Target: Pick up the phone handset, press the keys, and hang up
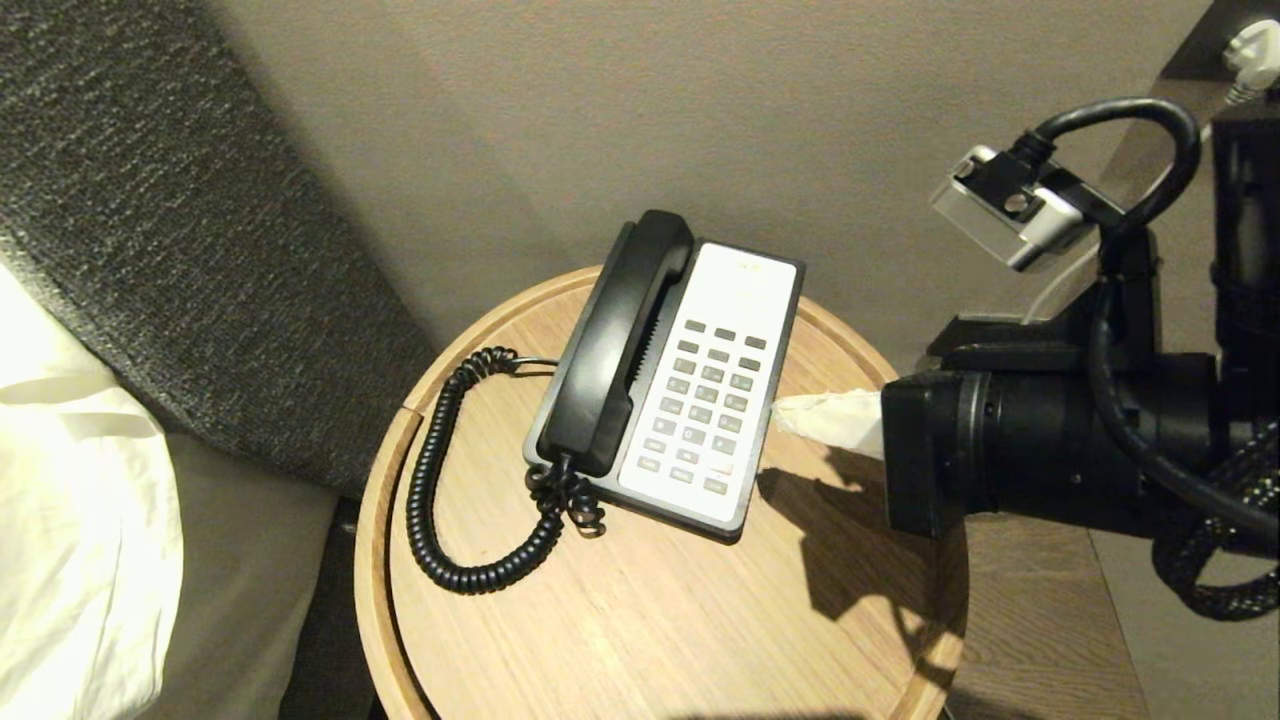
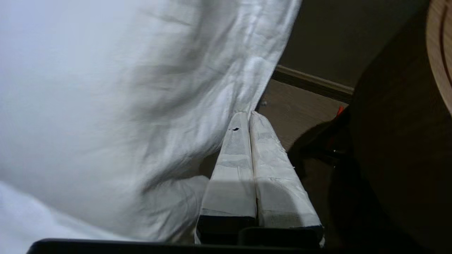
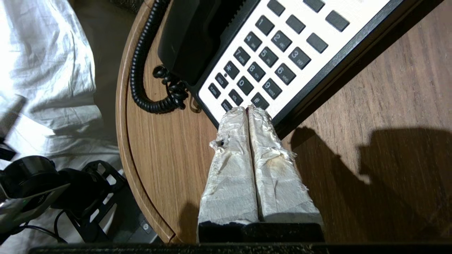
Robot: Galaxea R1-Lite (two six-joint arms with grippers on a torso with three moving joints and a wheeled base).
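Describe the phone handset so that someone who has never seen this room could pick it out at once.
Find the round wooden table beside the bed. On it sits a flat phone base with a white keypad face. The phone handset lies in the cradle along the base's left side: the only long, curved, glossy black piece, with a black coiled cord looping from its near end.

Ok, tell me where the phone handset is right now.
In the head view the phone handset lies in its cradle on the left side of the phone base, on the round wooden table, its coiled cord looping off to the left.
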